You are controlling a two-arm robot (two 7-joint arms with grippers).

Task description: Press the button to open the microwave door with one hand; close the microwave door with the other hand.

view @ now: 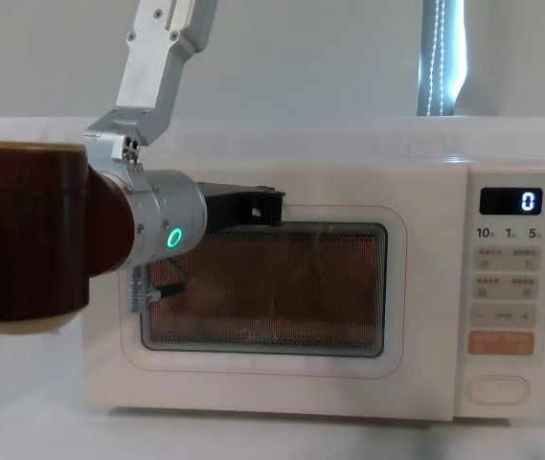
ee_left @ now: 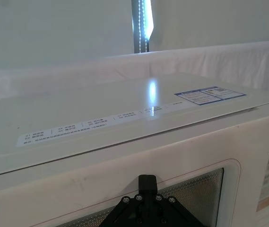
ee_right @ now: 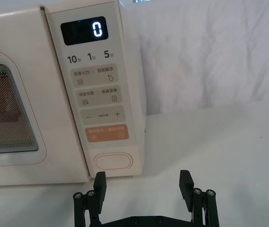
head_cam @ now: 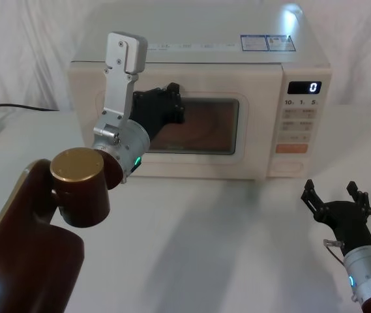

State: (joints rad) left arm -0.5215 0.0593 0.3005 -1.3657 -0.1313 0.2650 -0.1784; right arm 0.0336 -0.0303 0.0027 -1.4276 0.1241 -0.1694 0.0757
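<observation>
The microwave (head_cam: 198,111) stands on the white desk (head_cam: 205,248) facing the robot, long axis left to right, its microwave door (view: 262,287) slightly ajar and the button (ee_right: 113,161) at the panel's lower right. The left end effector (head_cam: 169,104) reaches forward against the door's upper left; I cannot tell its finger spread. The right end effector (head_cam: 337,195) hovers with fingers wide over open desk, near and in front of the button.

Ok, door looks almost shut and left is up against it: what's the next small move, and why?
Probably push the left gripper forward on the microwave door: the door sits slightly ajar, so closing isn't done. The right gripper hangs open, apart from the button.
</observation>
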